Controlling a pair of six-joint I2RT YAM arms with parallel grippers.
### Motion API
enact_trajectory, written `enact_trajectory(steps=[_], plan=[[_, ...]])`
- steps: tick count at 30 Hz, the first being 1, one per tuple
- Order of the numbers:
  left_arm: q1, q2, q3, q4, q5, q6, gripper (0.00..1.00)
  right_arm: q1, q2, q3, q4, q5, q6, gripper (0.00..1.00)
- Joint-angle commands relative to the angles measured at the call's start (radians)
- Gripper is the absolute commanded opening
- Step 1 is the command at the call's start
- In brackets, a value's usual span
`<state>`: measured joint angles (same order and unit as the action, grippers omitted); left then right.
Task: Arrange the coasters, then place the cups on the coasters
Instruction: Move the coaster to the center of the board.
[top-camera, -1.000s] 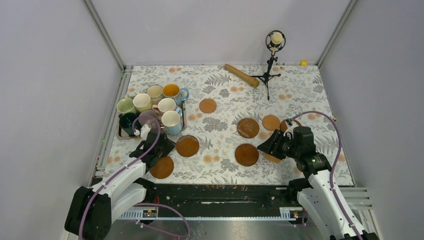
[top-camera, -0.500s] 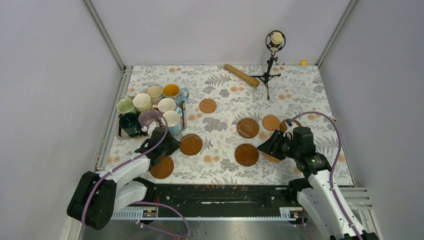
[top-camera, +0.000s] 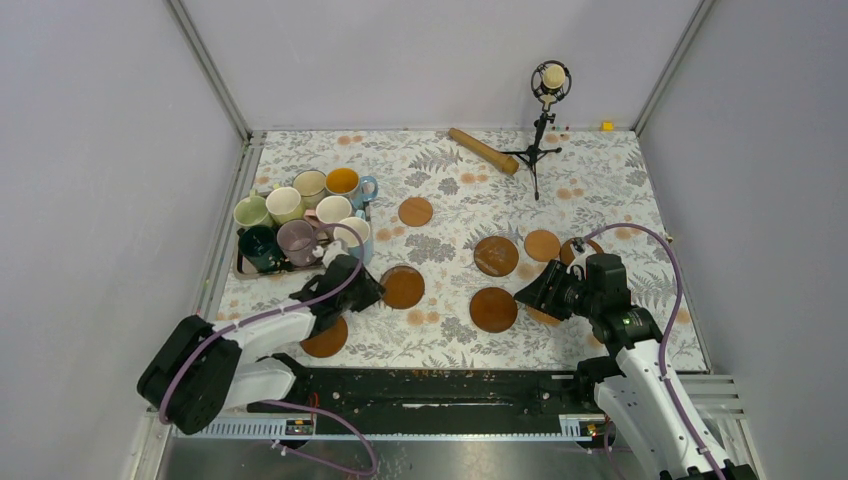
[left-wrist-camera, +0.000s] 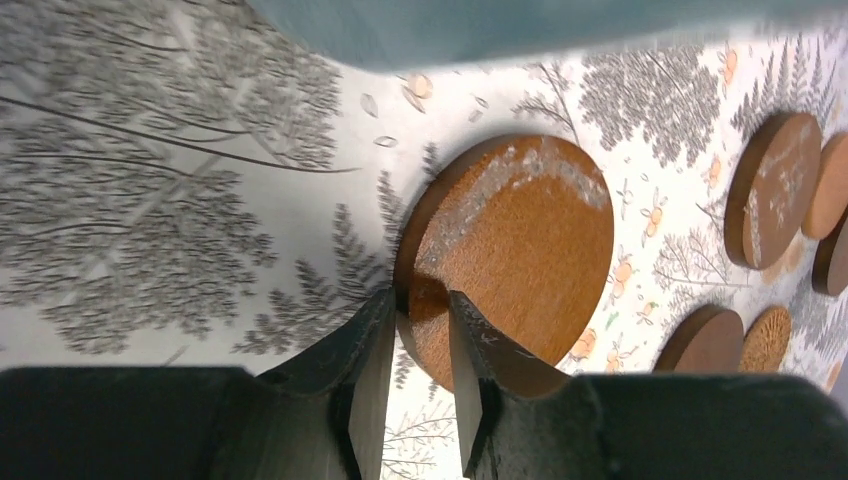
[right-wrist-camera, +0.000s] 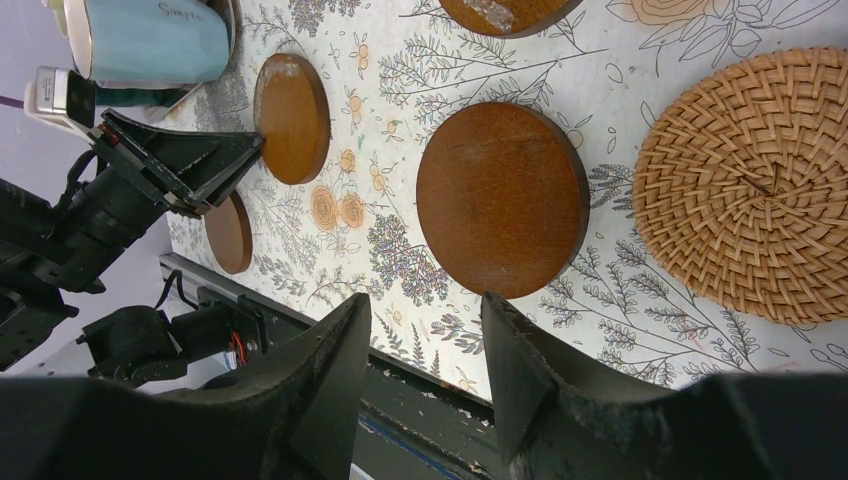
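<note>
My left gripper (top-camera: 368, 294) lies low on the cloth, shut on the near edge of a dark brown coaster (top-camera: 403, 287). In the left wrist view that coaster (left-wrist-camera: 520, 250) has its rim pinched between the fingers (left-wrist-camera: 375, 340). More coasters lie around: one (top-camera: 325, 337) near the front left, one (top-camera: 415, 211) further back, and four (top-camera: 496, 255) (top-camera: 542, 244) (top-camera: 493, 309) at centre right. A woven coaster (right-wrist-camera: 745, 185) lies under my right arm. My right gripper (top-camera: 530, 293) hovers open beside the front centre coaster (right-wrist-camera: 500, 195). Several cups (top-camera: 297, 240) stand together at the left.
The cups sit on a dark tray (top-camera: 240, 270) by the left wall. A microphone on a tripod (top-camera: 540, 130) and a wooden stick (top-camera: 483, 150) stand at the back. The table's black front edge (right-wrist-camera: 440, 400) runs just below my right fingers.
My left gripper has slid to the right across the cloth, taking the dark brown coaster with it. My right arm has stayed where it was.
</note>
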<state>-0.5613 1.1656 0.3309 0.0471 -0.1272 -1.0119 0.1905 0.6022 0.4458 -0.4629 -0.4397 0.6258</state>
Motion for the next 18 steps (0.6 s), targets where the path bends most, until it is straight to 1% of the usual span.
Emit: enact_trajectory(steps=[1, 7, 14, 18], plan=[[-0.053, 0.070, 0.050, 0.011, 0.031, 0.014, 0.27, 0.008, -0.008, 0.006, -0.009, -0.028, -0.002, 0.53], [-0.108, 0.083, 0.066, 0.017, 0.016, -0.001, 0.27, 0.007, -0.014, 0.013, -0.025, -0.022, -0.008, 0.53], [-0.146, -0.003, 0.029, -0.010, -0.056, -0.051, 0.27, 0.008, -0.021, 0.011, -0.025, -0.021, -0.003, 0.53], [-0.149, -0.064, 0.028, -0.069, -0.106, -0.065, 0.27, 0.007, -0.027, 0.007, -0.025, -0.020, -0.002, 0.53]])
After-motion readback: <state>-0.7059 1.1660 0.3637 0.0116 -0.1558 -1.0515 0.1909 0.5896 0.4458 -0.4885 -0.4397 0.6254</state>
